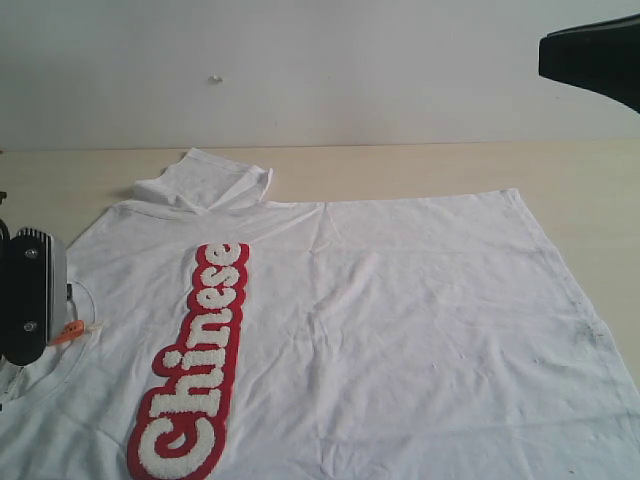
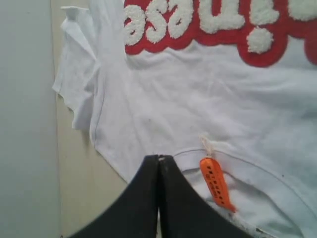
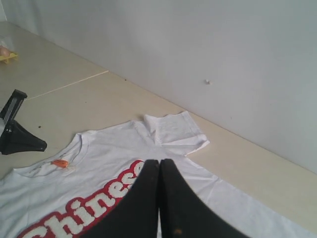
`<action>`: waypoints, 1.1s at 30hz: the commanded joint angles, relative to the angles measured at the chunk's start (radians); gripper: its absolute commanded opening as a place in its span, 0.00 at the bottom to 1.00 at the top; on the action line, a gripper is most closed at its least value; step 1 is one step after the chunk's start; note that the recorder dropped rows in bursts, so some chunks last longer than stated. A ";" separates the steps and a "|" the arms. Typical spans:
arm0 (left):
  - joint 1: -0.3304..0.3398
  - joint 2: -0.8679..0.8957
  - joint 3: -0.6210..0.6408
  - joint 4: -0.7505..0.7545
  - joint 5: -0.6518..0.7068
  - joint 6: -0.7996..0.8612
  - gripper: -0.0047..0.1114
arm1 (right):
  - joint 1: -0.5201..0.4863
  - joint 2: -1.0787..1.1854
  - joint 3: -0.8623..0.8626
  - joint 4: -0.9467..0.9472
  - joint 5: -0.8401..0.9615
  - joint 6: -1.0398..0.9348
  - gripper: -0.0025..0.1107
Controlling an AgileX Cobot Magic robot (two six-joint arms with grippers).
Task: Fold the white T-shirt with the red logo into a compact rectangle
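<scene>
Garment: the white T-shirt (image 1: 400,320) lies spread front-up on the pale worktop (image 1: 420,165), and we see it filling most of the exterior view. The collar (image 1: 55,375) sits at the left of that view and the hem runs down the right. The body is largely flat, with soft creases through the middle.

The red logo (image 1: 195,365) runs as a long strip across the chest. Its fuzzy white letters read "Chinese" from the near edge toward the far one. An orange neck tag (image 2: 216,183) lies at the collar.

The far sleeve (image 1: 205,183) is bunched and partly turned over at the edge nearest the wall (image 1: 350,70).

Left tool (image 2: 158,157): we note both black fingers (image 2: 143,198) pressed flat together along their length, with no gap at the tips. The tips sit over the shoulder edge of the shirt, just beside the collar and the tag. We see no cloth between them. They do not touch the fabric.

Right tool (image 3: 159,161): the fingers (image 3: 143,203) are likewise closed tip to tip and carry nothing. It hangs above the shirt, well clear of the cloth, toward the hem side, away from the logo. In the exterior view only a dark part of the right arm (image 1: 595,55) shows, in the upper right corner.
</scene>
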 commanded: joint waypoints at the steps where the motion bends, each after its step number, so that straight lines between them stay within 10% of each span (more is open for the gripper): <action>1: -0.006 -0.002 -0.009 -0.024 -0.019 -0.012 0.04 | 0.003 0.001 -0.009 0.119 0.005 0.041 0.02; 12: -0.006 0.109 -0.060 0.209 0.135 -0.138 0.04 | 0.003 0.187 -0.035 -0.002 0.053 -0.523 0.02; 33: 0.014 0.416 -0.318 0.234 0.178 -0.086 0.04 | 0.135 0.708 -0.040 -0.002 0.725 -1.121 0.02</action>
